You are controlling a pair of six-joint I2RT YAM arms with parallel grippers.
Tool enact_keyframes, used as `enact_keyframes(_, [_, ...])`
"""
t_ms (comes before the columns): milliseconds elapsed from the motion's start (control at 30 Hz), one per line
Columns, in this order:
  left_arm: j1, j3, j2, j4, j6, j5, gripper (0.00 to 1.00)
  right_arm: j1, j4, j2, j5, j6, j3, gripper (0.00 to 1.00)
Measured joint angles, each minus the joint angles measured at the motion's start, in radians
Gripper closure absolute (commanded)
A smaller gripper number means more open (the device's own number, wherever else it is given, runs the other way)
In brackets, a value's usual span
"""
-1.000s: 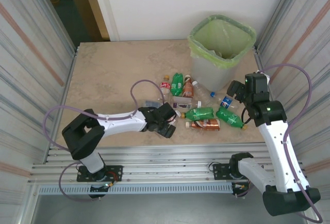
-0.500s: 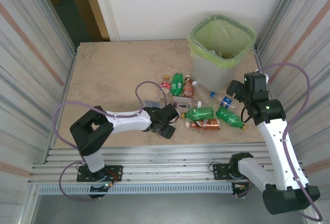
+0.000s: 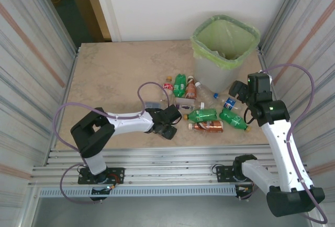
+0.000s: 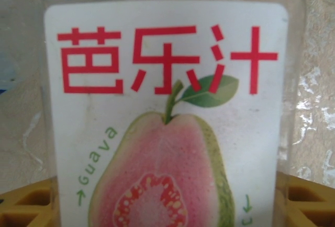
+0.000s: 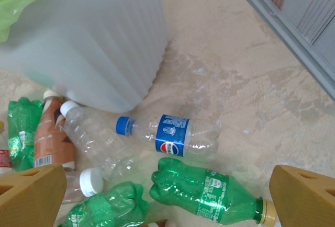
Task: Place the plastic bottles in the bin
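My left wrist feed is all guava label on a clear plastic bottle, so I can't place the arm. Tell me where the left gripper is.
Observer: From above, the left gripper sits at the near-left edge of the pile of plastic bottles.
Operator: Now locate the bin.
Observer: The tall translucent grey-white bin with a green liner stands beyond the pile, to its right.
Operator: Report the right gripper.
Observer: It is open, above a clear blue-capped plastic bottle beside the bin.

Overhead camera looks steeply down over the whole beige tabletop (image 3: 115, 75). Left wrist view sits tight against a clear guava-labelled bottle (image 4: 162, 106); right wrist view shares overhead's blue-capped clear bottle (image 5: 172, 138).
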Motion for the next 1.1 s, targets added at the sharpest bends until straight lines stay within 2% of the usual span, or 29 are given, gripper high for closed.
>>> enact_keyframes(267, [0.0,0.0,-0.139,0.016,0.016,-0.033,0.41,0.001,0.018,-0.002,-0.063,0.007,0.0,0.02])
enact_keyframes(500, [0.0,-0.041,-0.307,0.101,0.031,-0.063,0.42,0.039,0.077,-0.026,-0.176,0.03,0.0,0.02])
enact_keyframes(833, [0.046,-0.134,-0.487,0.269,0.081,-0.094,0.42,0.262,0.212,-0.011,-0.272,0.036,0.013,0.02])
enact_keyframes(1100, [0.107,-0.158,-0.53,0.355,0.117,-0.092,0.42,0.381,0.376,0.151,-0.406,0.036,0.037,0.02])
